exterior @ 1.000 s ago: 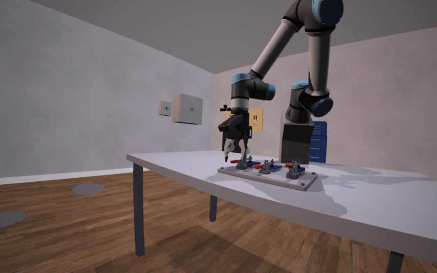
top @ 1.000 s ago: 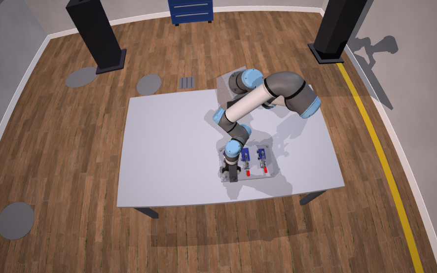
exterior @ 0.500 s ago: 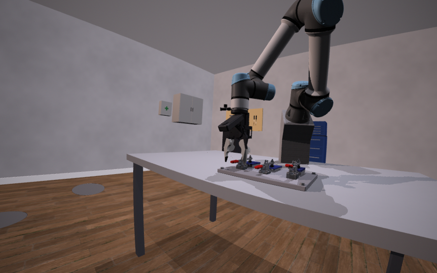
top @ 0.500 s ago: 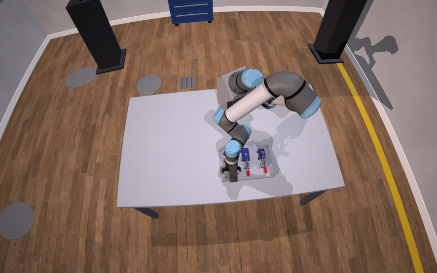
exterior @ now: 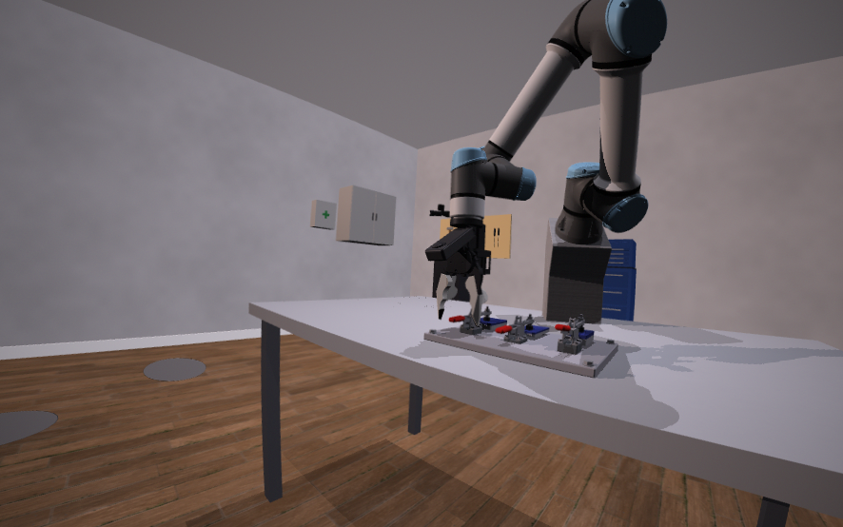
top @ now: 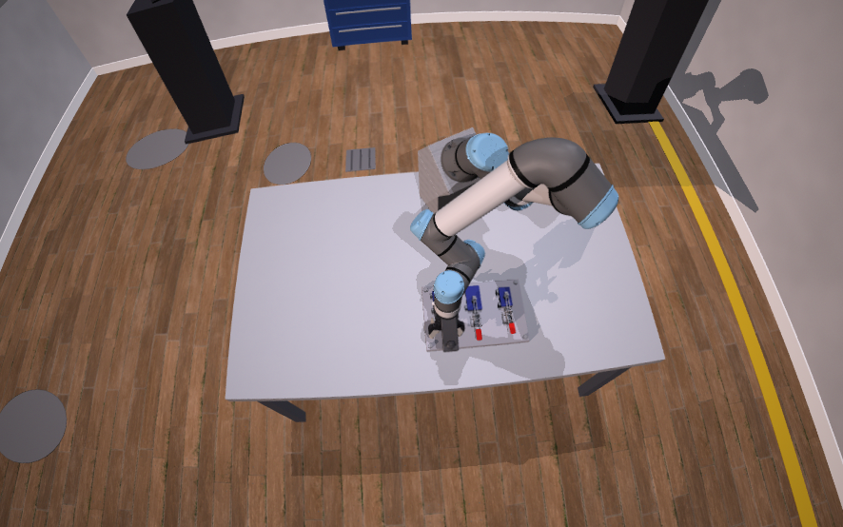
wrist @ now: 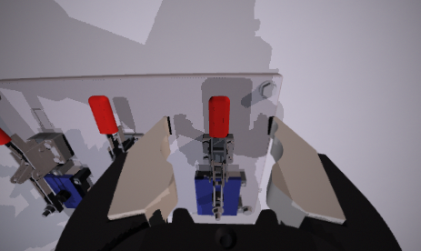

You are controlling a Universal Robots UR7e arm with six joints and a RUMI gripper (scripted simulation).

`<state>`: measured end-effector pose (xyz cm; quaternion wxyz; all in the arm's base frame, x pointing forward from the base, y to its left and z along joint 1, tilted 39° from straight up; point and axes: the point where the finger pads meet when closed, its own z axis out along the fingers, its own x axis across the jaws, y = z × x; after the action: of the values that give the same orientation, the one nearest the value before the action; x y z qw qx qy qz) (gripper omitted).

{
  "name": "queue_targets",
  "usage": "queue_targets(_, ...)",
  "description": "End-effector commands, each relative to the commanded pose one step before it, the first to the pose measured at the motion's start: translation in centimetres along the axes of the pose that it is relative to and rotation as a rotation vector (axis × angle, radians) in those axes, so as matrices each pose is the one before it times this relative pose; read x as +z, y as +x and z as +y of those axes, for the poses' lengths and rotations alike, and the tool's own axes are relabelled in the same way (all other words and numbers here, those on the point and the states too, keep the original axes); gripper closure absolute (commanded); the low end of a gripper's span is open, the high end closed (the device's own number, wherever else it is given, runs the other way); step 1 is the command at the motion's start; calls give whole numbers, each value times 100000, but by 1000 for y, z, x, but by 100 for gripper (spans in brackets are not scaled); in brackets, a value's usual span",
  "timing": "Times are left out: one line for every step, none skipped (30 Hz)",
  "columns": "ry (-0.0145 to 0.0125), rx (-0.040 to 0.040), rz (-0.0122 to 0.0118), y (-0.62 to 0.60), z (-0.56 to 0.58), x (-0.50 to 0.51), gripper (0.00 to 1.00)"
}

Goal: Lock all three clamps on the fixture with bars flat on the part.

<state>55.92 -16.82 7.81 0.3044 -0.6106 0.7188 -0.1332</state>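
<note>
A grey fixture plate [top: 477, 319] on the table carries three toggle clamps with red handles, each over a blue part. My gripper [wrist: 218, 117] is open and hangs over the end clamp [wrist: 216, 173]. Its fingers stand apart on either side of that clamp's red handle [wrist: 219, 115] and do not touch it. In the side view the gripper [exterior: 458, 306] is just above that clamp [exterior: 474, 322], whose handle lies low and near level. The middle clamp [wrist: 103, 114] and the far clamp [wrist: 33, 159] show to the left. Their handles [exterior: 503, 328] [exterior: 561, 325] also lie low. Whether any clamp is locked cannot be told.
The arm's base stands on a grey pedestal [exterior: 576, 278] at the back of the table. The fixture lies near the table's front edge [top: 444, 389]. Two black pillars [top: 183, 71] and a blue drawer cabinet [top: 367, 23] stand on the floor beyond.
</note>
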Motion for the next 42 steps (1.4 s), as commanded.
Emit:
queue_targets(88,-39,52,13,-39,-34,42)
queue_targets(0,0,0,0,0,0,42)
queue_targets(0,0,0,0,0,0,42)
queue_targets(0,0,0,0,0,0,42)
queue_targets(0,0,0,0,0,0,42)
queue_targets(0,0,0,0,0,0,42)
queue_targets(0,0,0,0,0,0,42)
queue_targets(0,0,0,0,0,0,42)
queue_targets(0,0,0,0,0,0,42)
queue_targets(0,0,0,0,0,0,42)
queue_targets(0,0,0,0,0,0,42)
queue_targets(0,0,0,0,0,0,42)
queue_targets(0,0,0,0,0,0,42)
queue_targets(0,0,0,0,0,0,42)
queue_targets(0,0,0,0,0,0,42)
queue_targets(0,0,0,0,0,0,42)
queue_targets(0,0,0,0,0,0,42)
queue_targets(0,0,0,0,0,-1000,42)
queue_targets(0,0,0,0,0,-1000,42)
queue_targets(0,0,0,0,0,-1000,42)
queue_targets(0,0,0,0,0,-1000,42)
queue_targets(0,0,0,0,0,-1000,42)
queue_targets(0,0,0,0,0,0,42)
queue_targets(0,0,0,0,0,0,42)
queue_targets(0,0,0,0,0,0,42)
queue_targets(0,0,0,0,0,0,42)
queue_targets(0,0,0,0,0,0,42)
queue_targets(0,0,0,0,0,0,42)
queue_targets(0,0,0,0,0,0,42)
queue_targets(0,0,0,0,0,0,42)
queue_targets(0,0,0,0,0,0,42)
queue_targets(0,0,0,0,0,0,42)
queue_targets(0,0,0,0,0,0,42)
queue_targets(0,0,0,0,0,0,42)
queue_targets(134,23,122,1,-27,175,72)
queue_targets(0,0,0,0,0,0,72)
queue_targets(0,0,0,0,0,0,72)
queue_targets(0,0,0,0,0,0,72)
queue_targets(0,0,0,0,0,0,72)
queue_targets(0,0,0,0,0,0,72)
queue_targets(0,0,0,0,0,0,72)
queue_targets(0,0,0,0,0,0,72)
